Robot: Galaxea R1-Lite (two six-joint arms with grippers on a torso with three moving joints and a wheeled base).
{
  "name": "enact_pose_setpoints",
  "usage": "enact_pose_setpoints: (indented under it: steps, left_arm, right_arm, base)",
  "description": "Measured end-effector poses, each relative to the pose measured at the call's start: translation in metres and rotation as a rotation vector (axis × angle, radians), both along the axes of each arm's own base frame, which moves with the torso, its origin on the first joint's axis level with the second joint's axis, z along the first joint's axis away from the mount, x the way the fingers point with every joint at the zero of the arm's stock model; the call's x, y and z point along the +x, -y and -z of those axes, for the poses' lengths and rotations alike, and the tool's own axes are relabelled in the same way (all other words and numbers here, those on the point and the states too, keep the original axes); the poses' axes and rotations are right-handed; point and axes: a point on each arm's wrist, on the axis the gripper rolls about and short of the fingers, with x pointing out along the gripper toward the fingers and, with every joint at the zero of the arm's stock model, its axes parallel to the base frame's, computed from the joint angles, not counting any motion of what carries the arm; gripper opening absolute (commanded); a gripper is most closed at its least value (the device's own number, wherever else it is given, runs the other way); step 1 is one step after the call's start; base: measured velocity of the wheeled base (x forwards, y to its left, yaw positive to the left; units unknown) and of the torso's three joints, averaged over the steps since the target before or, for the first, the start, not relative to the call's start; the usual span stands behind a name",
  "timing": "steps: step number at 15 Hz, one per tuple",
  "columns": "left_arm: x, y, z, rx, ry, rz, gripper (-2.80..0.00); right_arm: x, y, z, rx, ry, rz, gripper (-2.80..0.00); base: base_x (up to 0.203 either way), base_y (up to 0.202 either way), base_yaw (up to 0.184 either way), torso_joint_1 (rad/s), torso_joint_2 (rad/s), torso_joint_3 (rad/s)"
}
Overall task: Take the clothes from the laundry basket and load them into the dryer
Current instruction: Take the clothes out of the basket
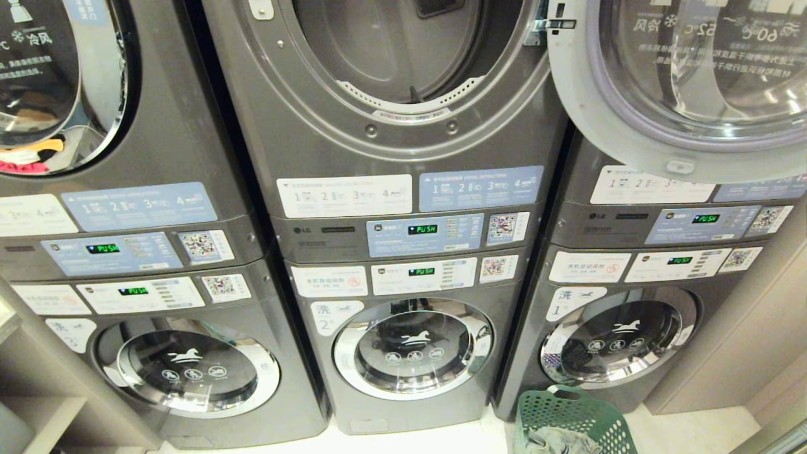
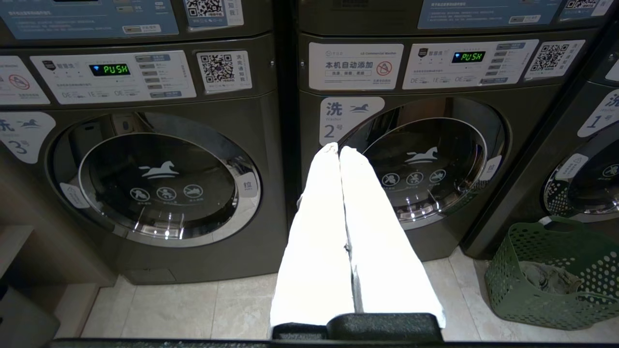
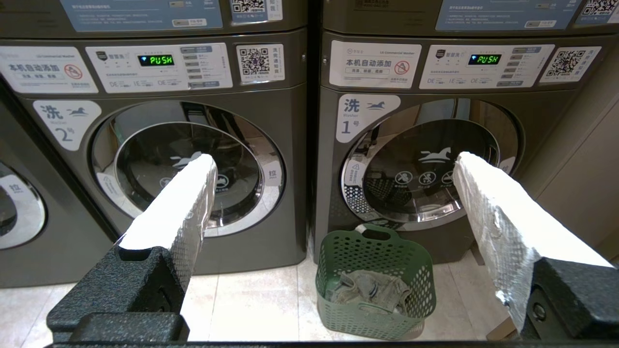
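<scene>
The left hand (image 2: 339,150) hangs with its white fingers pressed together on nothing, and the right hand (image 3: 333,162) is spread wide and empty. The grey clothes (image 3: 366,289) lie in the green laundry basket (image 3: 375,251) at the lower right of the head view, on the floor. The open dryer (image 1: 403,57) waits at the top centre, so I'd say loading has not begun: a hand must next drop into the basket and pinch a garment.

Stacked machines (image 1: 403,189) have dark grey painted metal bodies with a satin sheen, glossy glass doors ringed in polished chrome, and matt paper or plastic stickers on the panels. The laundry basket (image 3: 375,275) is matt green plastic with perforated walls; the clothes (image 3: 365,290) inside are soft, crumpled grey cloth. Floor (image 3: 251,299) is smooth pale tile, slightly glossy.
</scene>
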Motion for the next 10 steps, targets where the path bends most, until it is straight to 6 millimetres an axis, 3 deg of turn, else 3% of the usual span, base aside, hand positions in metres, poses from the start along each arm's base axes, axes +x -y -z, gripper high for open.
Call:
enact_pose_setpoints:
  steps: [10]
  left_arm:
    - [-0.0006,0.0,-0.0001,-0.001,0.012,-0.002,-2.8]
  right_arm:
    - [0.0,0.0,0.0,0.0,0.0,0.0,0.0]
  base:
    - [0.0,0.0,0.0,0.0,0.0,0.0]
